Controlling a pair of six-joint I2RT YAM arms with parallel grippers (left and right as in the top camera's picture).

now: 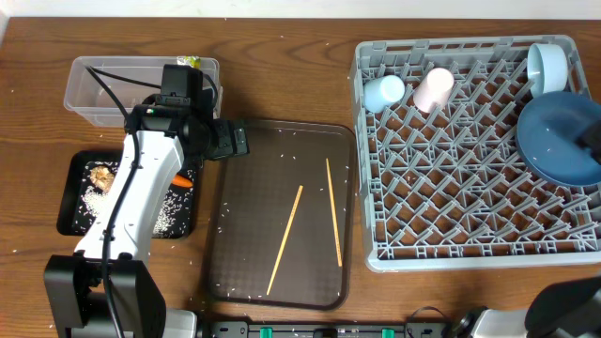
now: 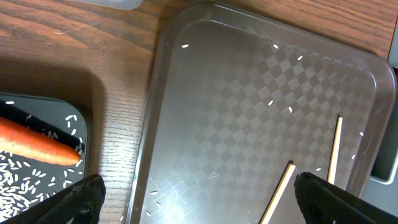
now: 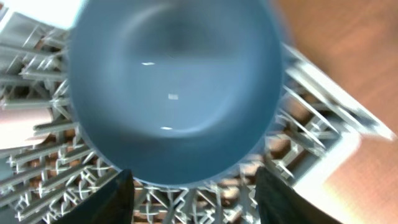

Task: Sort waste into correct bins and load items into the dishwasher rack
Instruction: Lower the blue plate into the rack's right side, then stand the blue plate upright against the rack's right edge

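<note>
My left gripper (image 1: 232,141) (image 2: 199,205) is open and empty above the left edge of the brown serving tray (image 1: 244,282). Two wooden chopsticks (image 1: 285,239) (image 1: 333,211) lie on that tray; both show in the left wrist view (image 2: 280,193) (image 2: 334,149). The black tray (image 1: 68,197) holds rice (image 1: 169,214), a brown lump (image 1: 101,176) and the carrot (image 1: 183,182) (image 2: 37,144). The clear tub (image 1: 94,89) holds the yellow-green wrapper (image 1: 191,63). The grey rack (image 1: 470,253) holds the light-blue cup (image 1: 383,92), pink cup (image 1: 433,89), light-blue bowl (image 1: 547,66) and dark-blue plate (image 1: 559,136) (image 3: 174,87). My right gripper (image 1: 592,141) (image 3: 193,199) is open just below the plate's rim. No napkin is in view.
Loose rice grains (image 2: 273,102) are scattered on the serving tray and on the wooden table (image 1: 282,75). The left arm (image 1: 141,188) covers part of the black tray. The rack's pegs (image 3: 43,168) surround the plate.
</note>
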